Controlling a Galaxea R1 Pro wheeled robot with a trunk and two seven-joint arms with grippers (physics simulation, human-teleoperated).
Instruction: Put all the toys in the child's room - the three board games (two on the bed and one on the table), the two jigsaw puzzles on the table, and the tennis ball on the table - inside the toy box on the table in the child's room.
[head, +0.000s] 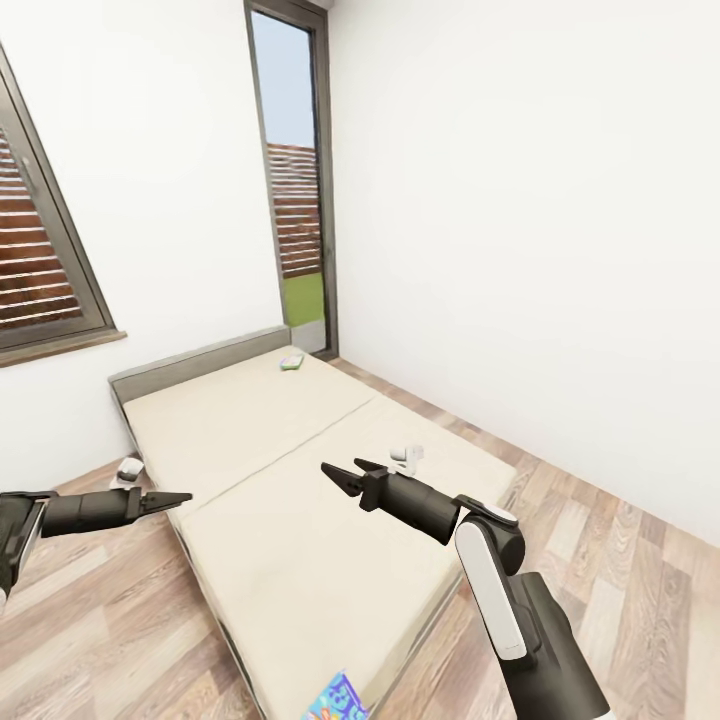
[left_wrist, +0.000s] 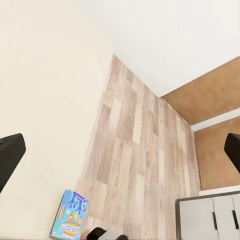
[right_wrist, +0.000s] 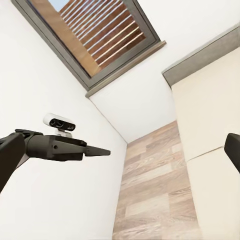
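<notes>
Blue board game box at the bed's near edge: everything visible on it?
The flat blue rectangular board game box with colourful print lies on the beige mattress of the bed at its near edge, cut off by the head view. The left wrist view shows it whole, flat, beside the wood-plank floor. No gripper touches it.

The bed (head: 290, 480) runs from near centre to the far wall, its headboard (head: 200, 362) between the two windows. One board game (head: 291, 362) lies at its far end, another (head: 338, 698) at its near edge.
</notes>
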